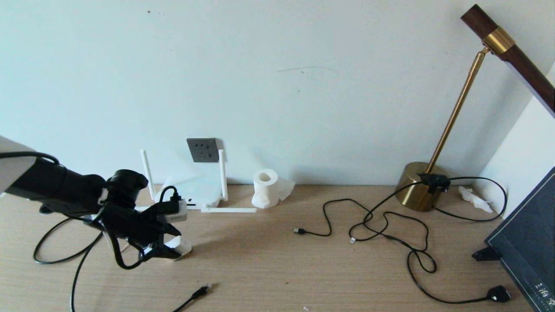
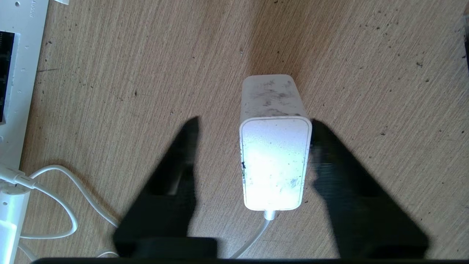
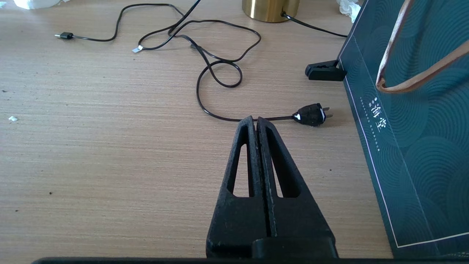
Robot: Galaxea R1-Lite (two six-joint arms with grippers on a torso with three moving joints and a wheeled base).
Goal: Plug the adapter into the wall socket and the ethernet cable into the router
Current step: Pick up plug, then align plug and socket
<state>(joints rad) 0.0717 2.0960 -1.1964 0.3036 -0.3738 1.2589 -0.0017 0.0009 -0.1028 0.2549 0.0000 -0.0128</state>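
Observation:
The white adapter (image 2: 273, 161) stands upright on the wooden table between the spread fingers of my left gripper (image 2: 254, 124). One finger (image 2: 329, 157) is against its side and the other stands apart, so the gripper is open. In the head view the left gripper (image 1: 170, 250) is over the adapter (image 1: 184, 247), in front of the white router (image 1: 195, 190). The dark grey wall socket (image 1: 203, 150) is on the wall behind the router. The ethernet cable's plug (image 1: 201, 291) lies near the front edge. My right gripper (image 3: 255, 119) is shut on nothing and hangs above the table.
The router's edge with its dark ports (image 2: 14, 73) and the adapter's white cord (image 2: 66, 205) lie beside the left gripper. A toilet paper roll (image 1: 265, 188), a brass lamp (image 1: 418, 186), loose black cables with a power plug (image 3: 311, 114) and a dark bag (image 3: 421, 128) fill the right side.

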